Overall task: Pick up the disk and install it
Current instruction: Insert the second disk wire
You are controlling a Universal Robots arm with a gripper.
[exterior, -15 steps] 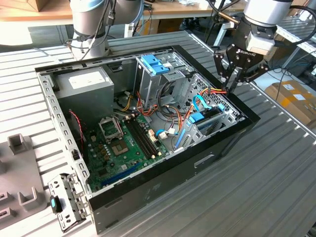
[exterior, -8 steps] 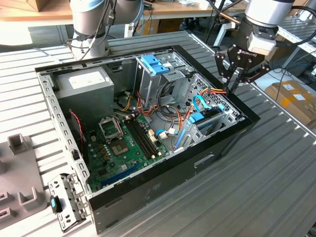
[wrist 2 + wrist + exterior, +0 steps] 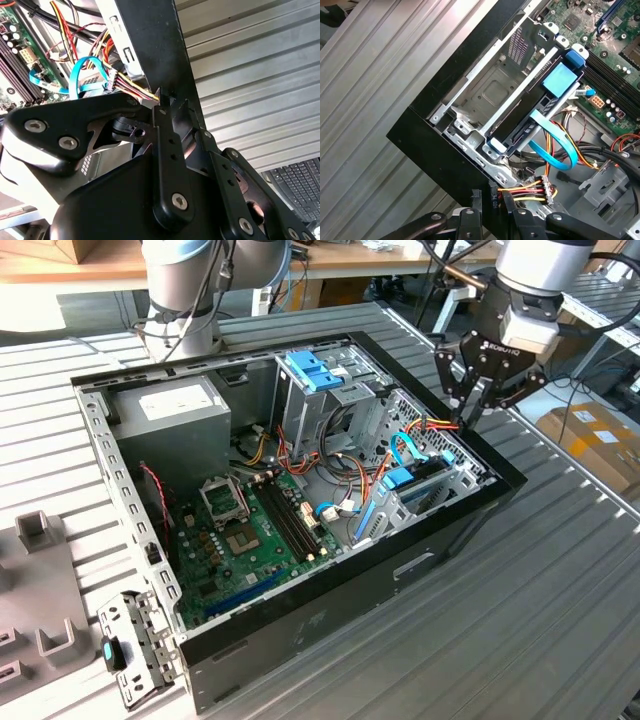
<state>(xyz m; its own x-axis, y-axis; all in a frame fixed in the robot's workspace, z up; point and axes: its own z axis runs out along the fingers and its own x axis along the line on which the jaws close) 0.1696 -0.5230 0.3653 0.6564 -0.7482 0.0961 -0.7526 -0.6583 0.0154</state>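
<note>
I have the gripper [image 3: 468, 412] poised over the right-hand edge of the open computer case [image 3: 300, 625], its black fingers drawn nearly together with a black wire connector between them.

In the first wrist view the disk [image 3: 530, 117] sits edge-up in the grey sheet-metal drive cage [image 3: 492, 92], a thin dark slab in a light-blue plastic carrier frame with a smooth blue tab at its end; in the exterior view I see it standing upright in the cage. A glossy flat blue ribbon cable [image 3: 555, 145] loops just beside it, and a red, yellow and black wire bundle [image 3: 525, 190] ends near my fingertips [image 3: 512, 210]. The case rests on a ribbed aluminium table [image 3: 560, 600], green motherboard [image 3: 250, 540] exposed.
</note>
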